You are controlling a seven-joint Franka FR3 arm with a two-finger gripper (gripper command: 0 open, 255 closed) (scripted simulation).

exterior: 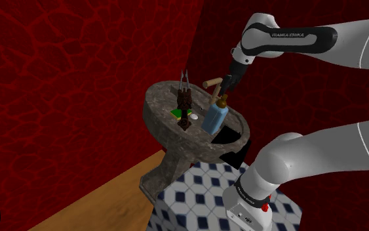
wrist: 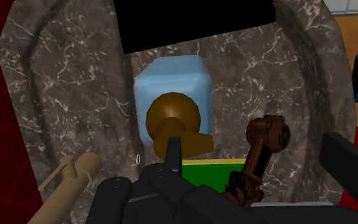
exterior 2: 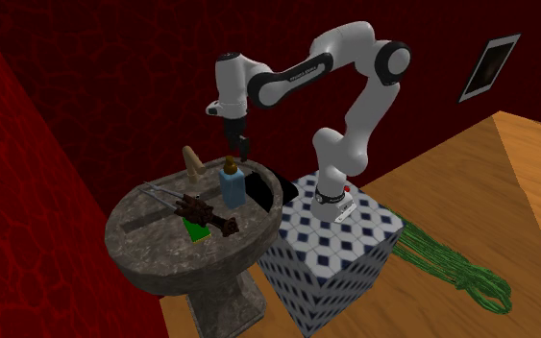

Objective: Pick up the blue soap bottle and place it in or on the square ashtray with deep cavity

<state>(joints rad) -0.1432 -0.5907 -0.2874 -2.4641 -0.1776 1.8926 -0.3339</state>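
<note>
Fingers (wrist: pixel 173 151) of the all-black two-finger gripper (exterior: pixel 229 83) stand apart, released, with nothing clasped between them. In the wrist view one finger's tip lies just short of the golden-brown pump head (wrist: pixel 173 118), without gripping it.

The gripper hangs above the light-blue square-bodied soap bottle (exterior: pixel 213 118), which in the shoulder view sits at seven o'clock from it. The bottle stands upright inside the grey marbled round basin (exterior: pixel 160 98), near the rim on the side towards the stand. The black square ashtray (exterior 2: pixel 262 188) rests on that rim just beside the bottle: at four o'clock from it in the shoulder view, at three o'clock in the second exterior view.

In the shoulder view a tan peg-like handle (exterior: pixel 210 83) lies at nine o'clock from the gripper. A dark-brown jointed object (exterior: pixel 184 102) stands at ten o'clock from the bottle, with a flat green piece (exterior: pixel 175 113) and a small white piece (exterior: pixel 193 116) at its foot.

The white arm (exterior 2: pixel 355 86) rises from the blue-and-white chequered box stand (exterior 2: pixel 331 252). On the wooden floor (exterior 2: pixel 508 182), at four o'clock from the stand in the second exterior view, lies a green coil of rope (exterior 2: pixel 451 274). A framed picture (exterior 2: pixel 490 67) hangs on the dark red wall (exterior 2: pixel 114 67).
</note>
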